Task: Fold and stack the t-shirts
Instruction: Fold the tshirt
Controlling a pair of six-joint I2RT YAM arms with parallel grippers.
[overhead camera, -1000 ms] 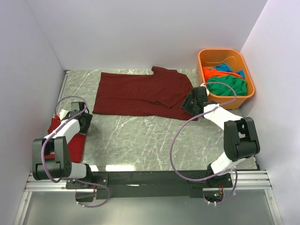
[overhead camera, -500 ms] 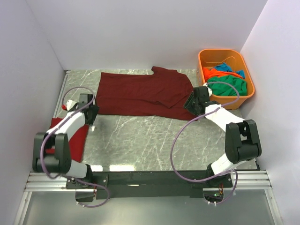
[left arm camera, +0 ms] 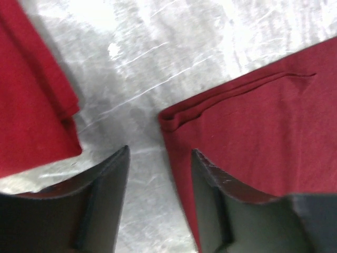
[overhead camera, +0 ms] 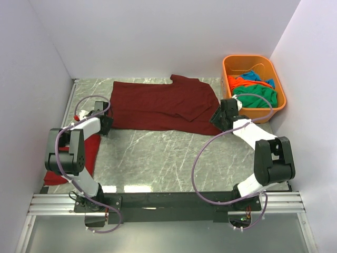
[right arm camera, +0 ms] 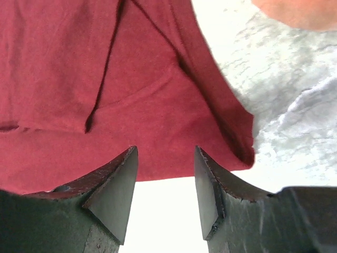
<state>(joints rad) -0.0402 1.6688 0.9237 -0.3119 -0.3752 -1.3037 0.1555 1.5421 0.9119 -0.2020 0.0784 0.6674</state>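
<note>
The dark maroon t-shirt lies spread across the back of the table, its right part folded over. My left gripper stands open at the shirt's near left corner. The hem edge runs between its fingers, with the right finger over cloth and the left one over bare table. My right gripper is open at the near right corner, its fingertips over the maroon cloth. A bright red t-shirt lies flat at the left under the left arm, and its edge shows beside the left jaw.
An orange plastic tub at the back right holds green, orange and blue shirts; its rim shows close beyond the right gripper. White walls close in the table on the left, back and right. Marbled grey tabletop lies in front of the maroon shirt.
My left gripper has swung away from the bright red shirt, back and right to the maroon shirt's near left corner. The right gripper has edged slightly right along the hem.
</note>
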